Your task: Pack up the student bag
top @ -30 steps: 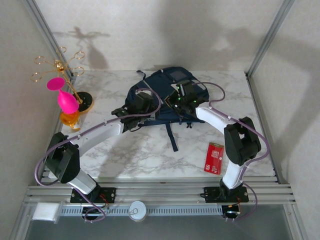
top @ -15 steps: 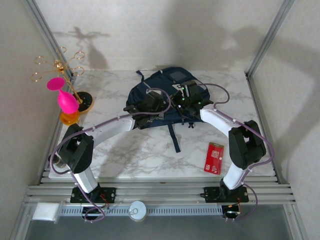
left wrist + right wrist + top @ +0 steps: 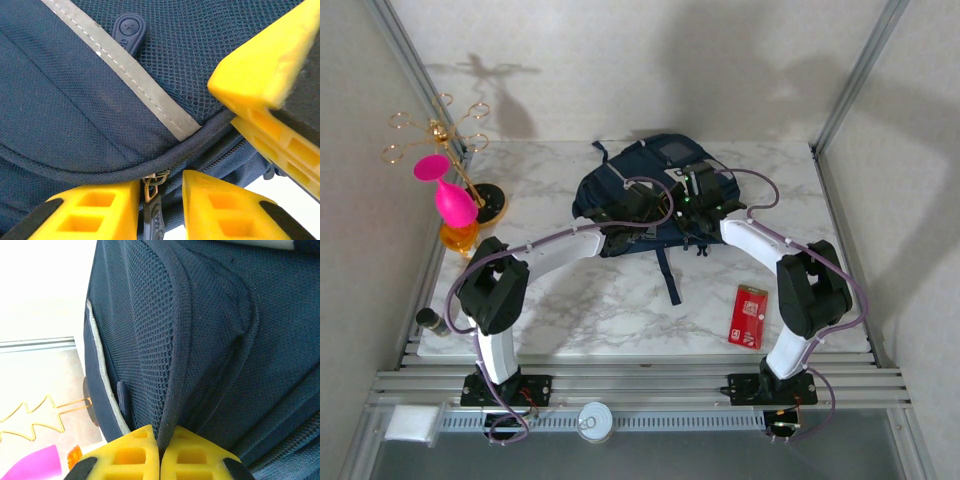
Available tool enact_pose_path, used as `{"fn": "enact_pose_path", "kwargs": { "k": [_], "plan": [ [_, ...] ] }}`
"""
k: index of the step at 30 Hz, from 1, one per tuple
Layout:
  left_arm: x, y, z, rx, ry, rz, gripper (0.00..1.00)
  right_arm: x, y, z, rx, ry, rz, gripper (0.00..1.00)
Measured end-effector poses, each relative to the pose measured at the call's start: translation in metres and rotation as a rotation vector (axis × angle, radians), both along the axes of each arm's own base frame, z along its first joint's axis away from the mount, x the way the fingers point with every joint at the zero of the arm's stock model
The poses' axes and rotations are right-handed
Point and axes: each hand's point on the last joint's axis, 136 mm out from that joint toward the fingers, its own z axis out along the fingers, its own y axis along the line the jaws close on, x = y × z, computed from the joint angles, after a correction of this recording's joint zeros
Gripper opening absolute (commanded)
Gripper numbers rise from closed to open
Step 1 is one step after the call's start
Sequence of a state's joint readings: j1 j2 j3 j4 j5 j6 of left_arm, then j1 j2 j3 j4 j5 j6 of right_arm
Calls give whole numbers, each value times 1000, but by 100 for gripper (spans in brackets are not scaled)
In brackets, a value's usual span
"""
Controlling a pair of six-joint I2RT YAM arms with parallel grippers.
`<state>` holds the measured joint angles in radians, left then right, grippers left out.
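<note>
top external: 1 student bag [image 3: 605, 190], 1 packet [image 3: 750, 315]

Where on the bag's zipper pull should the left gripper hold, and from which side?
Grip the dark pull tab just under its brass ring. It hangs free off the bag's seam, in the gap between the left gripper's fingers, so closing from both sides should catch it.

Both arms reach over the student bag [image 3: 603, 190]; right gripper [image 3: 159, 450] pinches its fabric, left gripper [image 3: 160, 190] sits narrowly parted against it.
</note>
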<state>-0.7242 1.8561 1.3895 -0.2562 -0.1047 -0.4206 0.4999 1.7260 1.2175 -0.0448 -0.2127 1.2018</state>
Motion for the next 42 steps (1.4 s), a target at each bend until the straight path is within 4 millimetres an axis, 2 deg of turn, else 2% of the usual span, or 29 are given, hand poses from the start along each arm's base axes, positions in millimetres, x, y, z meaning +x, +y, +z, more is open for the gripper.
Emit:
{"fn": "enact_pose_path", "kwargs": {
  "k": [4,7,10,15,20,24,26,28,34,35,37,40,42],
  "plan": [
    [0,1,0,4,0,4,13,0,0,0,1,-2,-1,0],
    [0,2,0,8,-2,6,1,1,0,1,-1,-6,2,0],
    [-1,4,0,15,-6,9,0,0,2,1,-9,-15,20,0],
    [-10,19,2,23,-23,29,0,-4,17,1,-27,-35,100,0],
    [-34,51,12,14,-32,82,0,-24,49,9,-41,-62,280,0],
    [-63,66,15,-14,3,104,0,-48,58,7,-53,-65,438,0],
    [-74,70,12,-14,27,112,0,-54,52,7,-50,-59,493,0],
    [-80,71,9,-12,43,115,0,-55,39,6,-42,-42,523,0],
    [-81,65,8,-23,44,82,0,-45,0,6,-23,-21,541,0],
    [-80,65,9,-21,41,78,0,-44,-2,6,-27,-20,541,6],
    [-79,64,9,-16,35,61,0,-43,-5,8,-36,-22,535,25],
    [-80,66,4,5,49,49,0,-31,-14,8,-74,-55,472,43],
    [-81,66,3,8,54,44,0,-31,-21,9,-88,-73,417,52]
  ]
}}
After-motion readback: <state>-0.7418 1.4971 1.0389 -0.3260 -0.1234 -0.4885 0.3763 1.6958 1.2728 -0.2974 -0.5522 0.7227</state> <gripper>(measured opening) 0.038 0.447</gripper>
